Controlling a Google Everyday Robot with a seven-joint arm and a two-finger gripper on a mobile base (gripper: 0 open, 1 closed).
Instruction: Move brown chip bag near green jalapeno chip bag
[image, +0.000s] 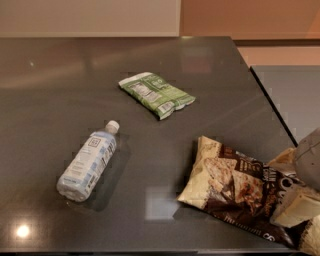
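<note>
The brown chip bag (232, 190) lies on the worktop (60, 90), its right end beneath the hand (296, 207), whose grip I cannot tell.

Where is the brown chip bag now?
The brown chip bag lies front right on the table, below the green jalapeno chip bag, right of the water bottle, the pincer at its right end.

A dark grey, glossy table (210, 80) is seen, with three things laid flat on it. The gripper (290, 192) is placed at the table's near right corner, over the right end of the brown chip bag (230, 187). The green jalapeno chip bag (156, 94) is set well apart, farther back and to the gripper's left. A clear water bottle (89, 161) is laid on its side far to the gripper's left.
</note>
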